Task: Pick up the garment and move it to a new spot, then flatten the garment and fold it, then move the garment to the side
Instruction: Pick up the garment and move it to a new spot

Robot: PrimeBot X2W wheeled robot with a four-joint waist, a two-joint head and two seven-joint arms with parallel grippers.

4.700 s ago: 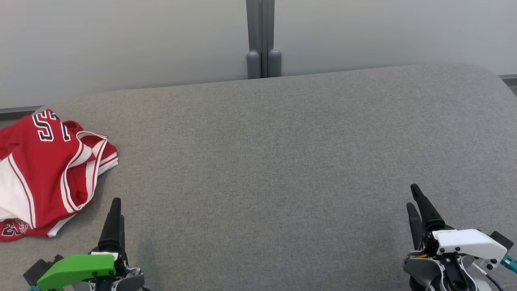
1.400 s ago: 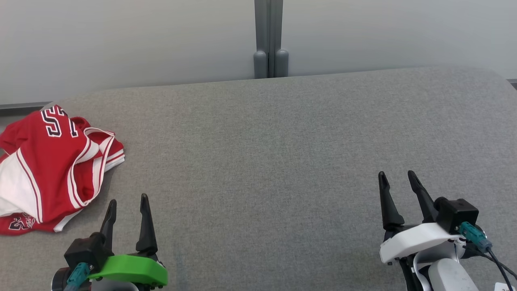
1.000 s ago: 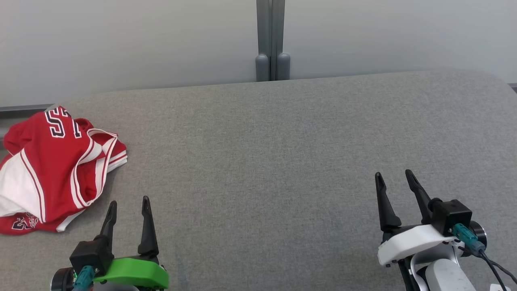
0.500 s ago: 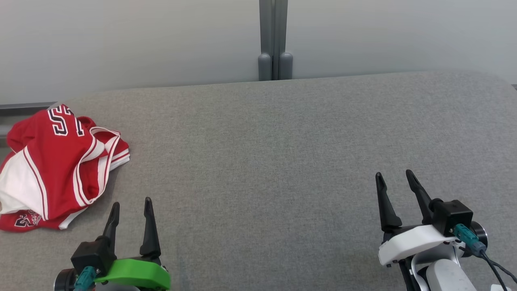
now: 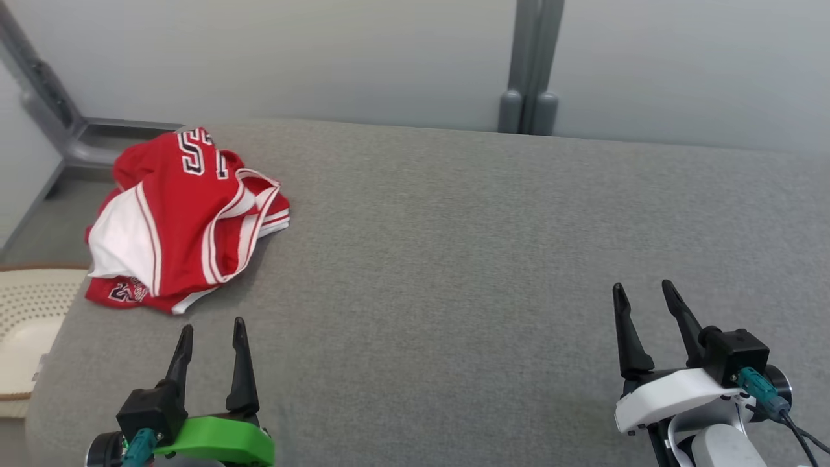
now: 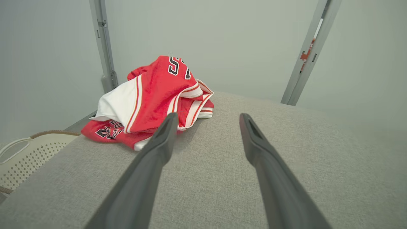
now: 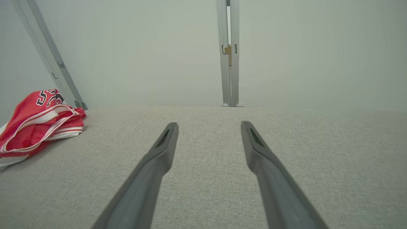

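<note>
The garment (image 5: 181,220) is a red and white jersey with dark numbers, lying crumpled at the far left corner of the grey padded table (image 5: 454,259). It also appears ahead and left in the left wrist view (image 6: 149,95) and at the left edge of the right wrist view (image 7: 38,124). My left gripper (image 5: 213,326) hovers open a short way in front of the garment, nothing between its fingers. Over the table's right side, my right gripper (image 5: 642,288) is open and empty, far from the garment.
A cream perforated basket (image 5: 26,324) sits beside the table's left edge, below table height. Pale wall panels with grey posts (image 5: 528,65) stand just behind the table. Bare grey padding spreads across the middle and right.
The head camera has swung left, so the garment now sits further right in the picture and the basket has come into view. Both grippers stay open and hold nothing.
</note>
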